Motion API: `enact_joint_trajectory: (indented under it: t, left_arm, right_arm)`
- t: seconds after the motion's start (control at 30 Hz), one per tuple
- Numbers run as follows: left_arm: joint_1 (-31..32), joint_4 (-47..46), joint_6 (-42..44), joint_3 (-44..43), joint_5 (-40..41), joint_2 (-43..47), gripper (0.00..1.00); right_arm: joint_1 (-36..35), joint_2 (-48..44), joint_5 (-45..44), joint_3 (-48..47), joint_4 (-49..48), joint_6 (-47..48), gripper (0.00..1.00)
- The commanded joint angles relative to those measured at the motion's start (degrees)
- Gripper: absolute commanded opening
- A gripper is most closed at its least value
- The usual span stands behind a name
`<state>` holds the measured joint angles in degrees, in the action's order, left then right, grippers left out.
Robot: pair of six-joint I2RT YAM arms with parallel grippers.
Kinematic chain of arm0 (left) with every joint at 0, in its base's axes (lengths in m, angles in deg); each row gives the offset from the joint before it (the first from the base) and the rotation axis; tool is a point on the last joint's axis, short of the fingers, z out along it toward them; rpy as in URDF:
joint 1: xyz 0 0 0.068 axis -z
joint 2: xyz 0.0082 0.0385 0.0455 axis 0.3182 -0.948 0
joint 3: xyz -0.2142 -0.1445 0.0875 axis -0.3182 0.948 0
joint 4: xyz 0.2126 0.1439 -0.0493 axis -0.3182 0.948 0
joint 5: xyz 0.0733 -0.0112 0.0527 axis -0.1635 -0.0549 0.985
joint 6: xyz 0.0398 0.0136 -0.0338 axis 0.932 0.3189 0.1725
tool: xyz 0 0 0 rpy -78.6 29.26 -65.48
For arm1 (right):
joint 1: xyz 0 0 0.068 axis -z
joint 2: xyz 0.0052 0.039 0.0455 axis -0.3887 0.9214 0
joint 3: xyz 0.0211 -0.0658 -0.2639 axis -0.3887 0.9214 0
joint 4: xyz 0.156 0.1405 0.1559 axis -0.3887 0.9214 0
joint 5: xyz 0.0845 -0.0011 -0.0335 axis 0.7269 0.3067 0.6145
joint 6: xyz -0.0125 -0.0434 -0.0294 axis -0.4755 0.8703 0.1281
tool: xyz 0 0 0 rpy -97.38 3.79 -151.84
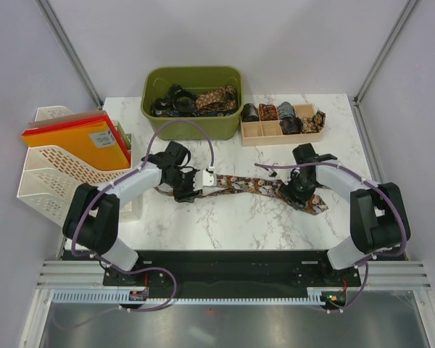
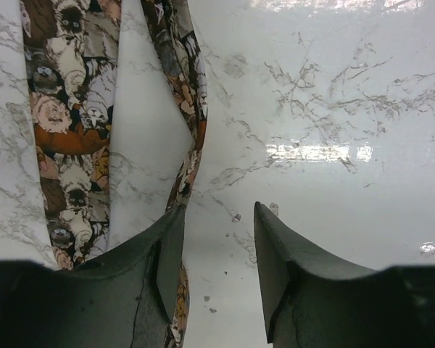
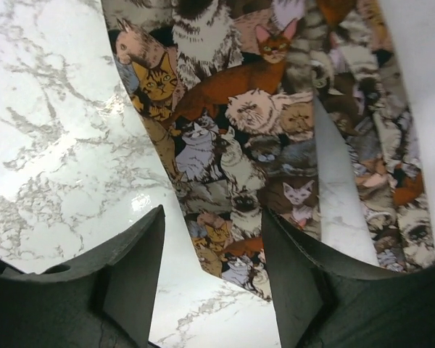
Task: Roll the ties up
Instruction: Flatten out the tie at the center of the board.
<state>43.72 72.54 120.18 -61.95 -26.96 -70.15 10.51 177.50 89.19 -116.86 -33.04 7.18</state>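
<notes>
One cat-print tie (image 1: 239, 185) lies flat across the marble table, folded into two strands. In the left wrist view, the wider strand (image 2: 69, 109) runs up the left side. The narrow strand (image 2: 192, 94) passes under my left finger. My left gripper (image 1: 192, 187) (image 2: 219, 210) is open, with bare marble between its fingers. My right gripper (image 1: 302, 192) (image 3: 212, 214) is open low over the tie's wide pointed end (image 3: 239, 123), whose tip lies between the fingers. More ties fill the green bin (image 1: 196, 101).
A wooden tray (image 1: 264, 130) behind the right arm holds several rolled ties. A white rack with orange folders (image 1: 76, 141) stands at the left edge. Bare marble (image 1: 225, 225) lies between the tie and the arm bases.
</notes>
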Motion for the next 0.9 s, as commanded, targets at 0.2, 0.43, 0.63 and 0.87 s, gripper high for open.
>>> enact_joint_trajectory:
  t: [0.2,0.43,0.63,0.87]
  left_arm:
    - [0.23,-4.89,4.61,2.50,4.65,-3.82,0.37]
    - [-0.29,-5.59,8.74,6.45,8.53,-1.72,0.09]
    - [-1.61,-5.42,9.54,9.00,9.32,1.18,0.02]
    - [0.14,-4.62,5.85,6.29,3.61,5.75,0.33]
  right_arm:
    - [-0.91,3.19,-9.40,3.64,-7.32,-2.01,0.14]
    - [1.46,-0.77,-11.35,3.21,-5.39,1.50,0.00]
    - [8.84,-0.42,-9.42,-2.24,-1.08,7.65,0.00]
    - [9.46,1.42,-5.02,-5.76,2.87,8.19,0.00]
